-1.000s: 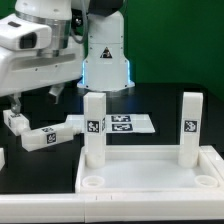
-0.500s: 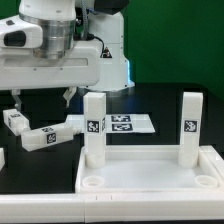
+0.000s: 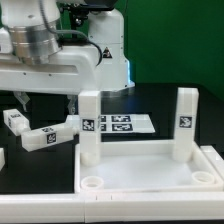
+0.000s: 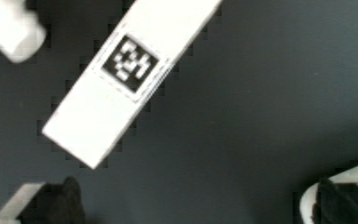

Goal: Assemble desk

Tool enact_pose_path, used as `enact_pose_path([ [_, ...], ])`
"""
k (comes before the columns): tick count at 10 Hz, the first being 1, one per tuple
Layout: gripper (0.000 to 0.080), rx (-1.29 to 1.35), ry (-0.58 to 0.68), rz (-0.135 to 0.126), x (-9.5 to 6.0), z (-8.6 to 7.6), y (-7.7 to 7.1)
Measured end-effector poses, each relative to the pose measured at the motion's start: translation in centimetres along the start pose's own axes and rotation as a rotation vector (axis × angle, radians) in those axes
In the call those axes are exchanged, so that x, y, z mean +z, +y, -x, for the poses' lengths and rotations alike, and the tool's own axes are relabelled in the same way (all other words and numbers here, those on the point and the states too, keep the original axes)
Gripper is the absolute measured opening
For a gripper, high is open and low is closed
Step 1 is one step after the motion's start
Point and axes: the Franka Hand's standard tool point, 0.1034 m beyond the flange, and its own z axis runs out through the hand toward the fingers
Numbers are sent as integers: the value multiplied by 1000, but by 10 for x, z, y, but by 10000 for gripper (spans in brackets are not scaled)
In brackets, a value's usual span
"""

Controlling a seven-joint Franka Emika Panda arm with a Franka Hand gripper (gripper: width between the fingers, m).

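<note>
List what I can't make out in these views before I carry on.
Exterior view: flat white marker board, partly hidden behind the upright white plastic square-post leg on the exterior view's left.
Exterior view: white piece, cut off by that view's left edge.
Wrist view: blurred white shape, cut by the frame edge, unidentifiable.
Wrist view: dark fingers, both show, blurred.

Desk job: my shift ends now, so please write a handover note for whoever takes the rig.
Gripper: fingers open, empty, hovering over the loose legs.
Done: first upright leg and second upright leg stand in the desk top's far corners.
Loose: third leg and fourth leg lie at the exterior view's left.
To do: fit both into the empty near holes.
</note>
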Motion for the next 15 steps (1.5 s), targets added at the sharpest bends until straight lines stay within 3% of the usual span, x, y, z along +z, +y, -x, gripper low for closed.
enact_pose_path([
  [7, 649, 180, -9, 3, 8, 6, -12],
  [9, 649, 163, -11, 10, 21, 23, -25],
  [11, 649, 149, -17, 10, 21, 32, -35],
  [13, 649, 143, -40, -17, 6, 37, -26],
  [15, 649, 196, -62, -79, -7, 24, 1],
])
